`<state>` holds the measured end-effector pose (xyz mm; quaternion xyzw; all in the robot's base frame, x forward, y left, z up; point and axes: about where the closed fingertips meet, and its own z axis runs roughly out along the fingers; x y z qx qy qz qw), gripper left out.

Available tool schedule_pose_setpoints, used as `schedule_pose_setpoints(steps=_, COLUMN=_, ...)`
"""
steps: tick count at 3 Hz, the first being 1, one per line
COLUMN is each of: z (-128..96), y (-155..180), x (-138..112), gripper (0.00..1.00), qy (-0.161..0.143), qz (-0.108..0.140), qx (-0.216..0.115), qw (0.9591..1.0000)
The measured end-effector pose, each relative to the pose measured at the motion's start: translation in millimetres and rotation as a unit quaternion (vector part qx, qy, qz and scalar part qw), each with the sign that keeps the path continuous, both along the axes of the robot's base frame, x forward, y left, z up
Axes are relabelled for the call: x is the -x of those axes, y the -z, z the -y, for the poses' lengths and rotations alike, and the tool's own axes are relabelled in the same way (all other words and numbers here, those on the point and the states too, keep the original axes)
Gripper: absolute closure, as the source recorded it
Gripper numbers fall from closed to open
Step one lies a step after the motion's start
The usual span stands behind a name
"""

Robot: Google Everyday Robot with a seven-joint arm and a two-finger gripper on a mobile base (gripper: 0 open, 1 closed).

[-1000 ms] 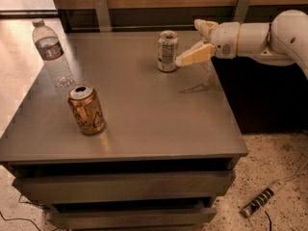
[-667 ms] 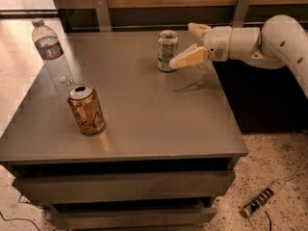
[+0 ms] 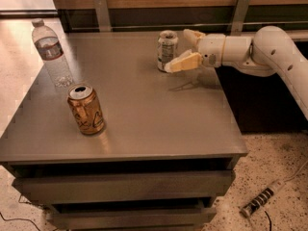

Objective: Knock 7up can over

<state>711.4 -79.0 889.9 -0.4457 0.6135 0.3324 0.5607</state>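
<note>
Your 7up can (image 3: 167, 50) stands upright near the back of the table (image 3: 144, 129), well apart from the orange can (image 3: 85, 109) and the water bottle (image 3: 52, 54). Your claw (image 3: 180, 49) sits just to its right with the fingers spread open and gripping nothing. The lower finger (image 3: 182, 63) looks like it's touching the can down low. My guess is it's light, thin and slick on that smooth top, so a low shove may just slide it. Don't bother grabbing it, just push near the rim.

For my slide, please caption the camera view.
Gripper, jaws open, beside the upright 7up can on the grey table.
</note>
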Motion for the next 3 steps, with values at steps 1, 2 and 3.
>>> schedule_pose_setpoints(steps=1, z=0, y=6, x=-7, gripper=0.00, qy=0.002, qz=-0.009, qx=-0.009, qw=0.9999)
schedule_pose_setpoints(steps=2, z=2, y=8, x=-13, gripper=0.00, qy=0.005, qz=-0.019, qx=-0.012, qw=0.9997)
schedule_pose_setpoints(steps=3, z=-3, y=11, x=-18, gripper=0.00, qy=0.007, qz=-0.033, qx=-0.013, qw=0.9993)
